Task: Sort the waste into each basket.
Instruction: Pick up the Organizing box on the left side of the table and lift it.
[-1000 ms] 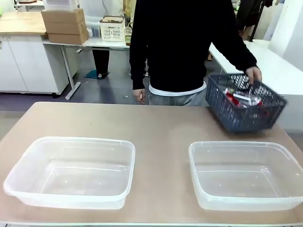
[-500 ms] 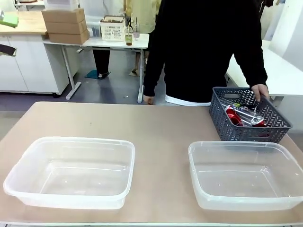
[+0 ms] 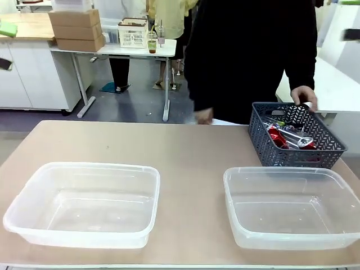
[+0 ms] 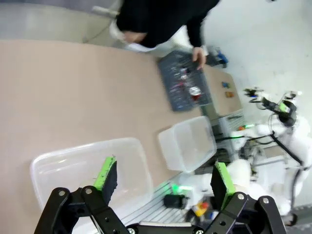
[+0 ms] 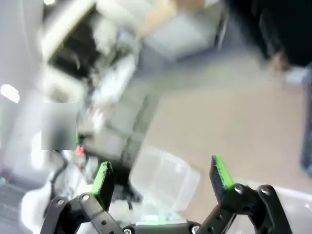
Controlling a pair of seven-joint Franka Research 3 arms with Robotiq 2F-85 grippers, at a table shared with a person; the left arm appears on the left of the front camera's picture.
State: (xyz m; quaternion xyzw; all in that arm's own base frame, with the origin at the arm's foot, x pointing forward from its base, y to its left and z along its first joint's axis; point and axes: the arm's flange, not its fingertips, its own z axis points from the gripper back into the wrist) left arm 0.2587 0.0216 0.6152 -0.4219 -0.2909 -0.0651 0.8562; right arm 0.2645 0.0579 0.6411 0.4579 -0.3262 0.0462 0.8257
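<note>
Front view: you see the left tub (image 3: 84,239) and the right tub (image 3: 281,170) empty on the worktop (image 3: 185,149); the cans (image 3: 276,136) lie in the grey basket (image 3: 292,156), so nothing is sorted yet. Left wrist view: the left gripper (image 4: 163,175), jaws spread. Right wrist view, blurred: the right gripper (image 5: 162,174), jaws spread.

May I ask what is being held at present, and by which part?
The left pincer and right pincer are open and empty; the person's hand holds the grey basket by its far rim.
</note>
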